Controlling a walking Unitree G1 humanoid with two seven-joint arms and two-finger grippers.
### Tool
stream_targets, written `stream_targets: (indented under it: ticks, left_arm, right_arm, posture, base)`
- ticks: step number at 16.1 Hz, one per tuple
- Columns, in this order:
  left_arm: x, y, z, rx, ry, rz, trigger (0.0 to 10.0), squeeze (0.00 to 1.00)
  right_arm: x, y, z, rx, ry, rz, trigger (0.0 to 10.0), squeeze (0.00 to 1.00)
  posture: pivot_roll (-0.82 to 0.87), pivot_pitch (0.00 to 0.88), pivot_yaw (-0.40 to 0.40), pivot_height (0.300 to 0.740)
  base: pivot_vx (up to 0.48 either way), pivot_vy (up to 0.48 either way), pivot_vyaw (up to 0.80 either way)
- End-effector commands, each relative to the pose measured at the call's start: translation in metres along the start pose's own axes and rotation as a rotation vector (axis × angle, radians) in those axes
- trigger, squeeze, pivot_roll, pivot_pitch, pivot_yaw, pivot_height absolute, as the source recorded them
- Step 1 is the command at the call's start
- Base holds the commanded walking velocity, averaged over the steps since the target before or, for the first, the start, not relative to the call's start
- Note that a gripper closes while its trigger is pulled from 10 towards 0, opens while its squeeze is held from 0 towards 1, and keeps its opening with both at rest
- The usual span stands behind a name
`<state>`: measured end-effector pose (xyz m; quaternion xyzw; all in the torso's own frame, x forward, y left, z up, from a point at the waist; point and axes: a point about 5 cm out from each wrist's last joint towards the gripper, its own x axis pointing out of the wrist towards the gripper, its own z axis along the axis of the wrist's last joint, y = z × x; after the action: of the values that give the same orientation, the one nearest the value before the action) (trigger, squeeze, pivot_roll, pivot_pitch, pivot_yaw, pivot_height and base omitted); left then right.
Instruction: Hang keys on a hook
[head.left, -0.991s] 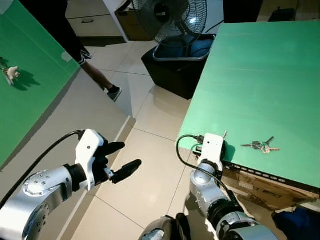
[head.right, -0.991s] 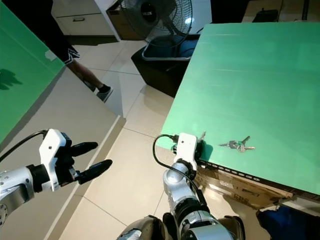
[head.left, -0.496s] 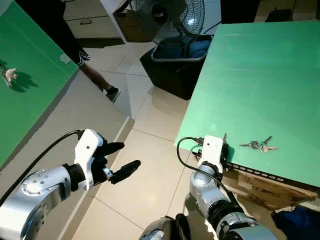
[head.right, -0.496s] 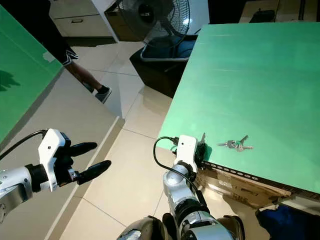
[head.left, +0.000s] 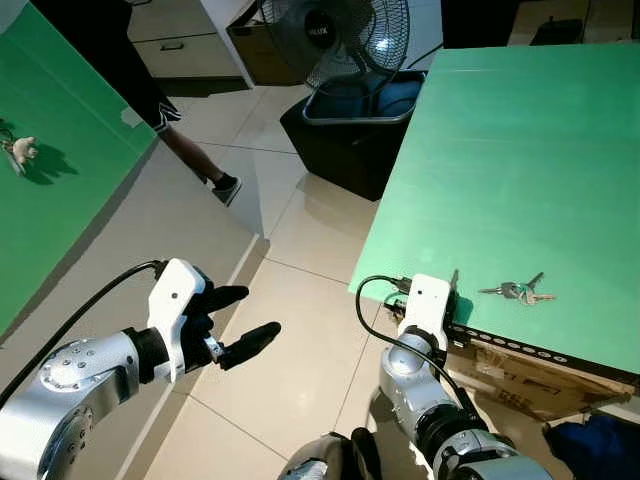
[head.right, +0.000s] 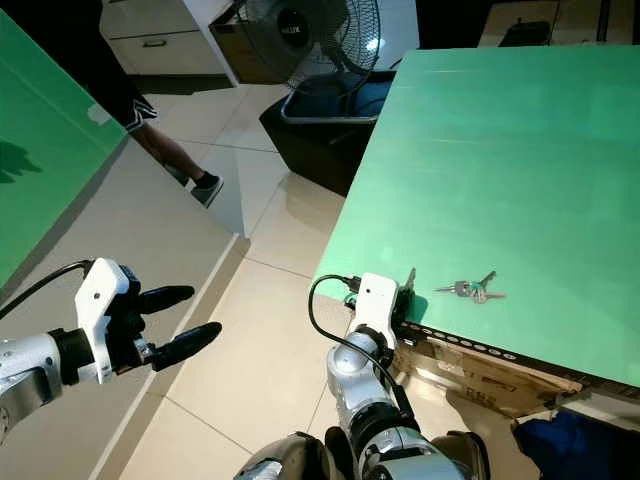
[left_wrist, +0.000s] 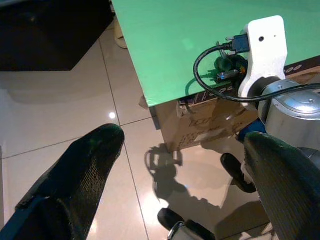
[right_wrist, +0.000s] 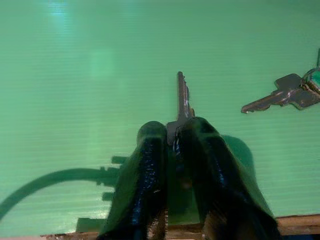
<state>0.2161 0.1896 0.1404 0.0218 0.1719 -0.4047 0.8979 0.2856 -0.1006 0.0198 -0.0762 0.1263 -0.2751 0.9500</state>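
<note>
The right gripper (right_wrist: 172, 135) is pinched tight on a single key (right_wrist: 183, 100), whose blade juts out past the two black fingertips (right_wrist: 150, 137); it sits at the near edge of the green table (head.left: 520, 150), close to the near left corner, with its white wrist housing (head.left: 430, 305) just off the edge; a black cable (head.left: 375, 320) loops from that housing. A second bunch of keys (head.left: 518, 291) lies flat on the table just inside the same near edge, to the right of the gripper and apart from it; so there are two sets, one held and one lying loose. The right wrist view makes plain the grip on the key and shows the loose bunch as two or more blades joined at a ring; the head views show the held key as a thin sliver above the housing.

The left gripper (head.left: 240, 320) hangs over the tiled floor (head.left: 290, 370) well to the left of the table, its two fingers (left_wrist: 85, 165) spread wide with nothing between them; the left wrist view looks across to the right arm's housing (left_wrist: 262, 50) and the cardboard box (left_wrist: 210, 125) under the table's near edge.

Beyond the far left corner stand one fan (head.left: 335, 35) and one dark bin (head.left: 345, 130); a person's leg and shoe (head.left: 228, 185) are on the floor by a green wall panel (head.left: 50, 150), which carries a small hook (head.left: 20, 150).

Since half a second ago, both grippers and the loose bunch lie much as they did.
</note>
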Motion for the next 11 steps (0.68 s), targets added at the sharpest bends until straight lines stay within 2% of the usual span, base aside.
stream_targets:
  ticks: [1, 5, 11]
  left_arm:
    - [-0.006, 0.005, -0.001, -0.004, 0.02, 0.029, 10.0, 0.0]
    - [-0.004, 0.005, -0.002, -0.008, 0.019, 0.03, 10.0, 0.0]
    - [0.0, 0.006, -0.002, -0.017, 0.011, 0.036, 10.0, 0.0]
  right_arm:
    - [-0.02, 0.016, -0.008, 0.028, 0.065, 0.039, 0.0, 0.0]
    - [-0.018, 0.017, 0.0, 0.04, 0.018, 0.042, 0.0, 0.0]
    - [-0.01, 0.02, 0.028, 0.044, -0.143, 0.034, 0.0, 0.0]
  posture:
    - [0.06, 0.217, 0.4, 0.727]
    - [0.06, 0.216, 0.4, 0.727]
    - [0.05, 0.211, 0.4, 0.727]
  base:
    - [0.0, 0.0, 0.0]
    - [0.0, 0.0, 0.0]
    - [0.0, 0.0, 0.0]
